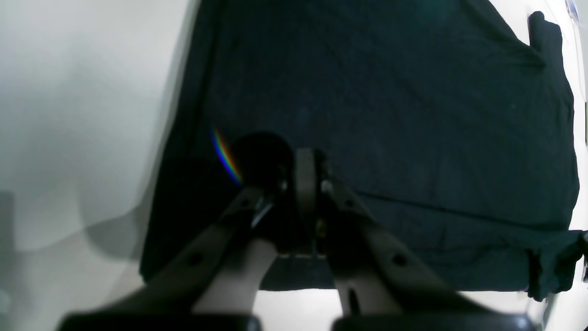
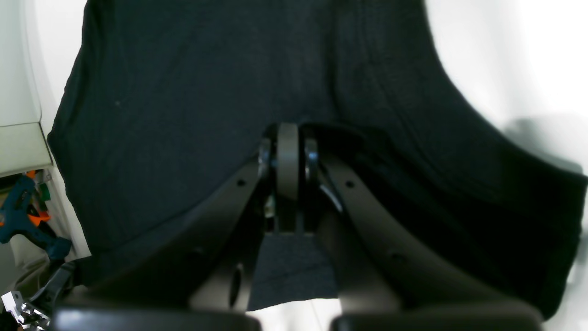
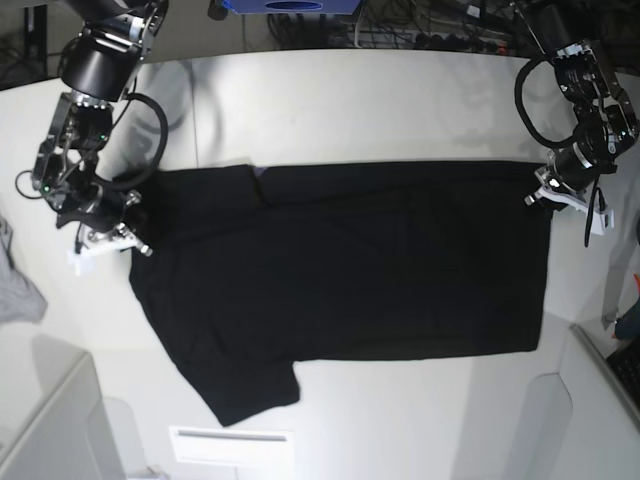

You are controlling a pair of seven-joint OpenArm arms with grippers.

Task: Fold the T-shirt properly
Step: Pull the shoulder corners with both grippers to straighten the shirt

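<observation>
The black T-shirt [image 3: 350,270] is partly lifted off the white table [image 3: 380,110], plain side up. One sleeve [image 3: 245,385] sticks out at the near left. My left gripper [image 3: 548,192] is at the shirt's far right corner. In the left wrist view it [image 1: 307,158] is shut, pinching the shirt's edge [image 1: 390,115]. My right gripper [image 3: 128,243] is at the shirt's left edge. In the right wrist view it [image 2: 287,133] is shut on the cloth [image 2: 183,115], which rises in folds toward the fingertips. No print shows.
A small light grey cloth [image 3: 15,280] lies at the table's left edge. Grey bin corners stand at the near left [image 3: 50,430] and near right [image 3: 600,400]. A white label [image 3: 230,445] is at the front edge. Teal and orange tools [image 2: 23,216] lie beyond the table's side.
</observation>
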